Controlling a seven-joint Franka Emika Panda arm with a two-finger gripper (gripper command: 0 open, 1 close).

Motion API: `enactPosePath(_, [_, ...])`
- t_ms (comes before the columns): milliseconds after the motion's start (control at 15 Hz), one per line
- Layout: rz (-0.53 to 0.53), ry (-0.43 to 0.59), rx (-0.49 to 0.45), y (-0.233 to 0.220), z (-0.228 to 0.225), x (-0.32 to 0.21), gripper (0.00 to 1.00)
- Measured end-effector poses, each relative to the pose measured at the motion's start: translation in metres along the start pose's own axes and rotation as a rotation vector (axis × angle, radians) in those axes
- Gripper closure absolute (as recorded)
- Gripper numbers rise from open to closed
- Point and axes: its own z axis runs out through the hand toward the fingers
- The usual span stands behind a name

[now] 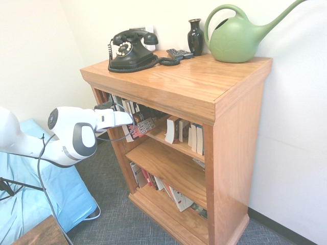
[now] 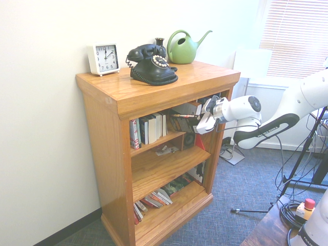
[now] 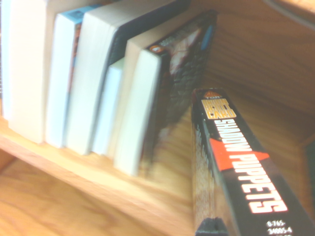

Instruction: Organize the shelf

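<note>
The shelf (image 1: 237,163) is in front of the arm, and the pincer (image 1: 133,121) reaches into its top open part. The pincer is pinching a dark book (image 1: 141,128) near one end. In the first outside view, the book pokes out from the pincer toward 4 o'clock, and its long side slants from about 8 o'clock up to 2 o'clock. It is tipped over, not standing up straight. The near row of books (image 1: 122,104) is just beside it, toward 11 o'clock from the pincer. Another bunch of books (image 1: 196,138) is farther off, toward 4 o'clock. The close-up shows a thin gap between the dark book and the last book in the near row. That gap matters most now. I think the book needs to turn up straight and slide toward 11 o'clock, flat against the row. If it goes in still tipped, its corner could bump the row and knock a book over.
</note>
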Motion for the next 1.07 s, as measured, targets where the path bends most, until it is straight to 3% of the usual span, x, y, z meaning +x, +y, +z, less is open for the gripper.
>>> enactPosePath(1067, [0.266, -0.004, 0.094, -0.01, 0.04, 0.007, 1.0])
